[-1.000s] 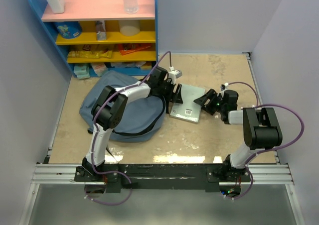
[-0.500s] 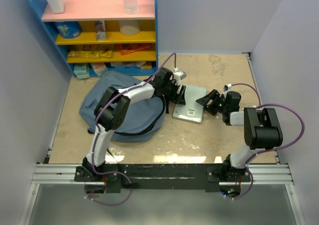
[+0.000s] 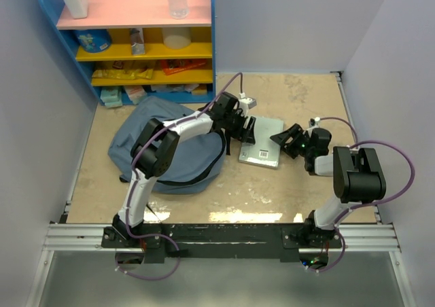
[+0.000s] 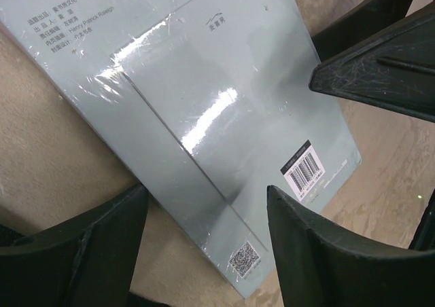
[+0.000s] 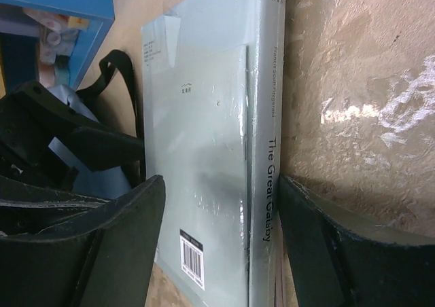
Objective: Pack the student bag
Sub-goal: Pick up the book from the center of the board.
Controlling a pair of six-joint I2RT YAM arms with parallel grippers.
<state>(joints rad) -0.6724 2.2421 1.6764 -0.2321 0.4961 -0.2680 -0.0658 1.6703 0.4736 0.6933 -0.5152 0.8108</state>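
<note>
The student bag (image 3: pixel 158 149) lies slumped on the table's left, slate-blue with black straps; a bit of its fabric (image 5: pixel 98 183) shows in the right wrist view. A pale grey-blue shrink-wrapped book (image 3: pixel 262 142), "The Great Gatsby", lies flat just right of the bag. My left gripper (image 3: pixel 246 130) is open over the book's left edge; in the left wrist view (image 4: pixel 207 191) its jaws straddle the corner of the book (image 4: pixel 224 110). My right gripper (image 3: pixel 282 141) is open at the book's right edge; in the right wrist view (image 5: pixel 223 181) one finger is over the cover (image 5: pixel 200 117) and the other beside the spine.
A blue shelf unit (image 3: pixel 136 42) with a bottle, cups and packets stands at the back left, just behind the bag. Grey walls close in the left, back and right. A metal rail (image 3: pixel 217 236) runs along the near edge.
The book has slid to the right, away from the bag. My left gripper has followed it rightward at its left edge, and my right gripper has backed off slightly to the right.
</note>
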